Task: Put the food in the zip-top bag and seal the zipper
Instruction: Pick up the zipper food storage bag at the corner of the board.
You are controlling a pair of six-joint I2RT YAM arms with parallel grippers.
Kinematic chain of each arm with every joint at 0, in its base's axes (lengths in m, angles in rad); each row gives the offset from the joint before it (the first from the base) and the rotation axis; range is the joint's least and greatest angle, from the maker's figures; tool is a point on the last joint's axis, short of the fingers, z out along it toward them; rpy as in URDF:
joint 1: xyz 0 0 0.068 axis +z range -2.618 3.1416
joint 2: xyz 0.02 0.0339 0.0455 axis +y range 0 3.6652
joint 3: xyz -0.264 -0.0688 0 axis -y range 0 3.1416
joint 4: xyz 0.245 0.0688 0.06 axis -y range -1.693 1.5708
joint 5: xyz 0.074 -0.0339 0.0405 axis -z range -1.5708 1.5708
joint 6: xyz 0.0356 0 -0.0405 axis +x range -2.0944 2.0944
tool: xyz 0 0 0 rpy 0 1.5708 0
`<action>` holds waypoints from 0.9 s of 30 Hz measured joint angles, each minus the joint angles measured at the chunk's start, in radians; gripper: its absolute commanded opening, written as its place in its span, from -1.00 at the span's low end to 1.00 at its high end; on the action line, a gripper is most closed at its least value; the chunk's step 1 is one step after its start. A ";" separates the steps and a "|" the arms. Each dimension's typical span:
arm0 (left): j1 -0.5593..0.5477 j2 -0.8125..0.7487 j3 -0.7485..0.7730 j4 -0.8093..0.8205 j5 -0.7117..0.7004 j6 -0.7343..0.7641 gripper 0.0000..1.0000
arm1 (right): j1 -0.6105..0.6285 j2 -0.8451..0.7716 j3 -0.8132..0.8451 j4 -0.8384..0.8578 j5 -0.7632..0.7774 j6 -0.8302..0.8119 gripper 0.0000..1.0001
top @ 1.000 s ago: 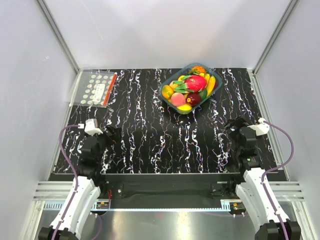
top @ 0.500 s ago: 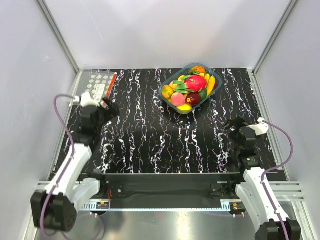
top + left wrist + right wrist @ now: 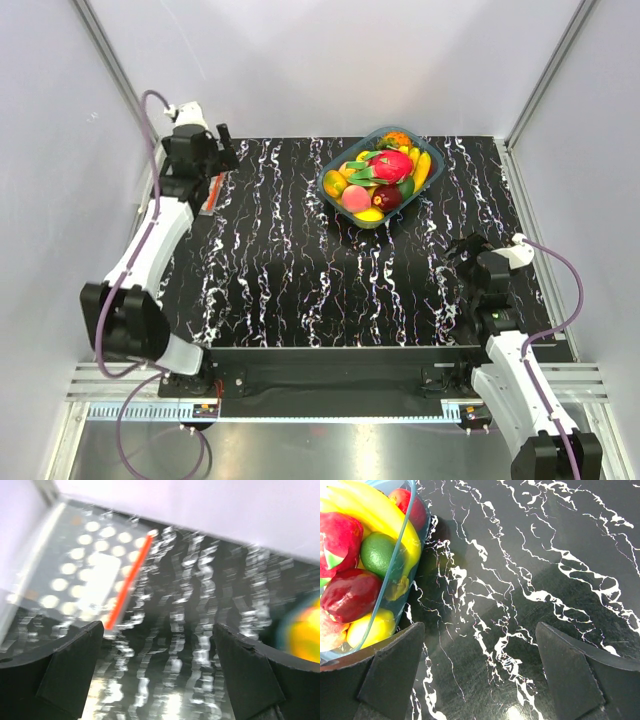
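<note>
The food (image 3: 380, 178), colourful toy fruits, is piled in a dark teal tray (image 3: 329, 190) at the back centre-right. In the right wrist view a dark red fruit (image 3: 350, 592), a green one (image 3: 377, 555) and yellow ones lie behind the tray's wall (image 3: 412, 510). The clear zip-top bag (image 3: 85, 575) lies flat in the far left corner. Its red-orange zipper (image 3: 131, 577) runs along its right edge; white dots show on or under it. My left gripper (image 3: 222, 150) hovers over the bag's right side, open and empty (image 3: 160, 680). My right gripper (image 3: 462, 258) is open and empty (image 3: 480, 680) near the front right.
White walls and aluminium posts close in the black marbled table (image 3: 300, 270) on three sides. The left arm (image 3: 150, 240) stretches along the left edge and covers most of the bag in the top view. A blurred yellow fruit (image 3: 305, 630) shows at the left wrist view's right edge.
My left arm has swung from the near left to the far left corner, over the bag. The right arm has barely moved. Food and tray are unmoved.
</note>
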 measured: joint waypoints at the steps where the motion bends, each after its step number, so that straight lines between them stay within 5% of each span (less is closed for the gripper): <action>1: 0.000 0.030 0.008 -0.003 -0.020 0.037 0.92 | 0.000 0.000 0.000 0.001 0.000 0.000 0.99; 16: 0.024 0.619 0.337 -0.123 -0.179 0.332 0.50 | 0.000 0.013 -0.005 0.013 -0.002 0.000 0.99; 27: 0.037 0.817 0.605 -0.146 -0.205 0.395 0.11 | 0.000 0.013 -0.006 0.021 -0.003 0.000 0.99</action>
